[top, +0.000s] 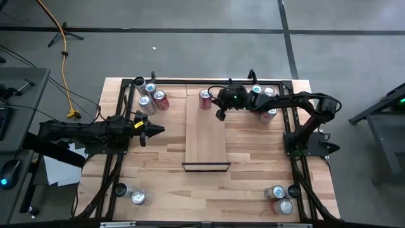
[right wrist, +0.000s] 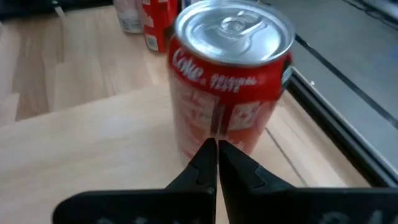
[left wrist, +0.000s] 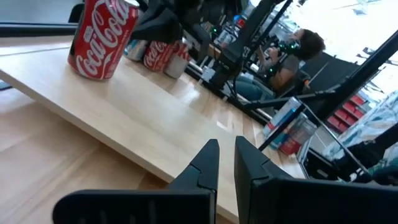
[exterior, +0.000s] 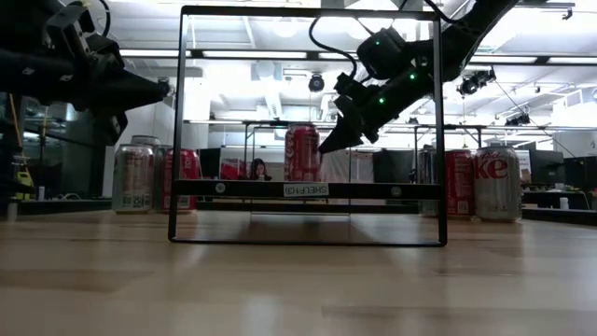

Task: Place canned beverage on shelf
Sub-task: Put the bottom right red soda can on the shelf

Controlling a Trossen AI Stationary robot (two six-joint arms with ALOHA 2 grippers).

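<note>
A: Item, red Coca-Cola can?
B: Upright, far end of shelf, ungripped.
A: Right gripper?
B: Just beside can, jaws clenched, empty.
A: Left gripper?
B: Left of shelf, clenched, empty.

A light wood shelf lies along the middle of the table, one red can upright at its far end; can clusters occupy the table's corners.

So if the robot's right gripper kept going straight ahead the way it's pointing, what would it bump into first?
Most likely the red can standing on the shelf. The right gripper is shut and aimed at the can's side, with nothing between them, though the gap is hard to judge.
</note>
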